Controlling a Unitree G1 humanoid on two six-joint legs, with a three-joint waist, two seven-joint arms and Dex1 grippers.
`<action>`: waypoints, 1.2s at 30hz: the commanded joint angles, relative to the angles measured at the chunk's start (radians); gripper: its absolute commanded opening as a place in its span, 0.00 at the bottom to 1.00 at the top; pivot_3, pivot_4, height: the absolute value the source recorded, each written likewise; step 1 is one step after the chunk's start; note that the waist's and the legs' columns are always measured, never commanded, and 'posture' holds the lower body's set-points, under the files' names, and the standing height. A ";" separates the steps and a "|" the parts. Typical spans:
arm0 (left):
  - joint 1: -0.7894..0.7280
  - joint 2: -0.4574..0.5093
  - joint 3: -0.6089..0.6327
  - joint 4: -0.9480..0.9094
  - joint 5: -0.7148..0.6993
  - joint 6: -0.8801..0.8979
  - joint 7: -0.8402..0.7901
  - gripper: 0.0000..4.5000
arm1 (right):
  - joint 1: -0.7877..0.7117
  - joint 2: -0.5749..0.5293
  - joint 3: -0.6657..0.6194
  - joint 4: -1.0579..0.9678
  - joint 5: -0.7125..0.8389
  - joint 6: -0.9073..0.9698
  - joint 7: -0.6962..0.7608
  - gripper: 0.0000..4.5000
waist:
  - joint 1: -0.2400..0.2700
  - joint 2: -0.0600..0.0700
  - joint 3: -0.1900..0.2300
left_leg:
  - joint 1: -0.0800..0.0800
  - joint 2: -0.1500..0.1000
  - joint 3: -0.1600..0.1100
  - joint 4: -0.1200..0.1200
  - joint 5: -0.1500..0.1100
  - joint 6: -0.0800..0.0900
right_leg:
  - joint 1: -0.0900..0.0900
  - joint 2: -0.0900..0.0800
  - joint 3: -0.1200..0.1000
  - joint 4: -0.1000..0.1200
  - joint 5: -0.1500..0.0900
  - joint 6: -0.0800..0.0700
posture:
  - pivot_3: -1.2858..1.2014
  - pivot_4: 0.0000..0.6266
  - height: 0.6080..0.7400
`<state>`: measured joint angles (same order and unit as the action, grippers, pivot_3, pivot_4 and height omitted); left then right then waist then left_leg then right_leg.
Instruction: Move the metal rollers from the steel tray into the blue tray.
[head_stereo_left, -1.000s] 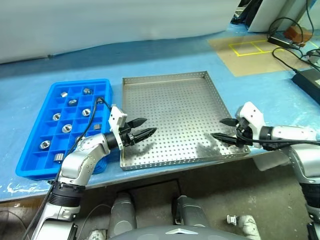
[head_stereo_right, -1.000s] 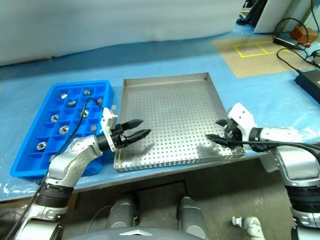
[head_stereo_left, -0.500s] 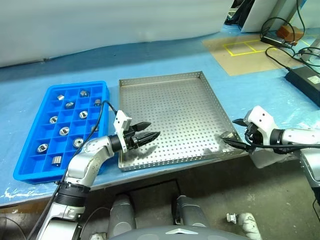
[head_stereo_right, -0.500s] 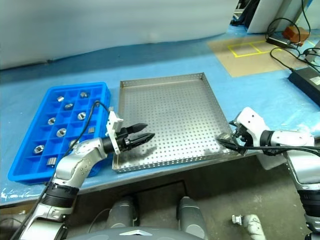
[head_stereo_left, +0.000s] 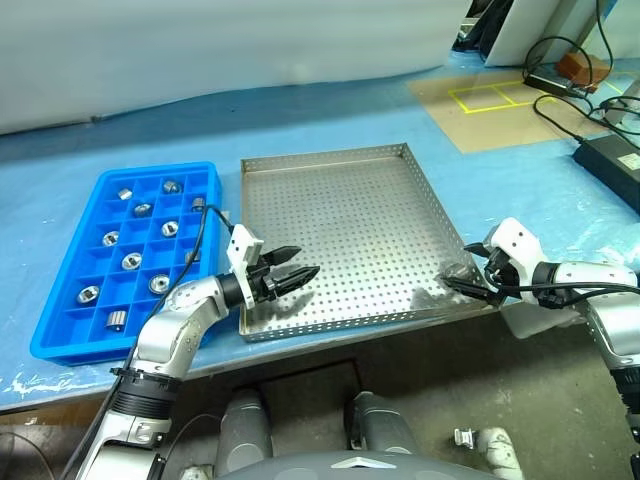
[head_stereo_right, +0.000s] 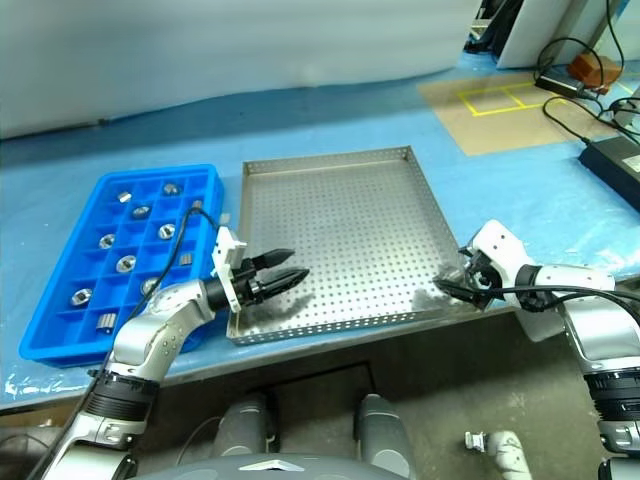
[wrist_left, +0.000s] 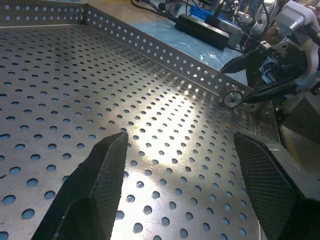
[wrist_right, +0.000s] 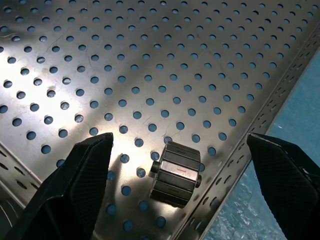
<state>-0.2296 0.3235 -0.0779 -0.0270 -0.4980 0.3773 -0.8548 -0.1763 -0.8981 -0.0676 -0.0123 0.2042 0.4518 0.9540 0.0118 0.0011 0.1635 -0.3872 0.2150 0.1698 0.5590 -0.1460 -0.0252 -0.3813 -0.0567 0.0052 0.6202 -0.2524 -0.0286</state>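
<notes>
Last roller (wrist_right: 176, 173) lies on its side in the steel tray's (head_stereo_left: 330, 215) near right corner, against the rim. Right gripper (wrist_right: 180, 165) straddles it, jaws wide, ready to pinch. Left gripper (head_stereo_left: 292, 277) idles open, empty, over the near left corner. Other rollers (head_stereo_left: 131, 261) sit in the blue tray (head_stereo_left: 60, 340).

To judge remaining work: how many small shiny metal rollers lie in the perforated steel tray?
1: the small silver metal roller lies in the square perforated steel tray's near right corner, at the open right gripper.
</notes>
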 joint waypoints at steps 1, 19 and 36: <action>-0.001 0.004 0.018 0.073 0.015 -0.056 -0.040 0.79 | 0.018 0.007 0.015 -0.007 -0.010 0.019 -0.010 0.99 | 0.000 0.001 -0.001 | 0.002 0.000 0.000 0.000 0.000 0.000 | 0.002 0.000 0.000 0.000 0.000 0.000 | 0.41 0.24 1.00; 0.002 -0.034 0.007 0.136 0.047 -0.123 -0.059 0.79 | 0.014 -0.080 0.065 -0.030 -0.080 0.023 0.021 0.99 | 0.002 0.023 -0.014 | 0.012 -0.007 0.003 -0.016 -0.001 0.001 | 0.011 -0.004 0.002 -0.013 -0.007 0.011 | 0.41 0.24 1.00; 0.025 -0.071 -0.006 0.062 0.051 -0.061 0.000 0.79 | -0.332 -0.217 0.174 0.071 -0.101 -0.220 0.359 0.99 | -0.012 0.021 -0.013 | 0.004 -0.013 0.007 -0.013 -0.008 0.013 | 0.007 -0.019 0.000 -0.015 -0.007 0.012 | 0.41 0.24 1.00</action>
<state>-0.2290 0.2650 -0.0664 0.0274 -0.4445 0.2981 -0.8632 -0.4946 -1.1216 0.0848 0.0230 0.1343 0.2954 1.2933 -0.0005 0.0223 0.1505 -0.3847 0.2021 0.1766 0.5460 -0.1543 -0.0115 -0.3739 -0.0757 0.0050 0.6050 -0.2597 -0.0166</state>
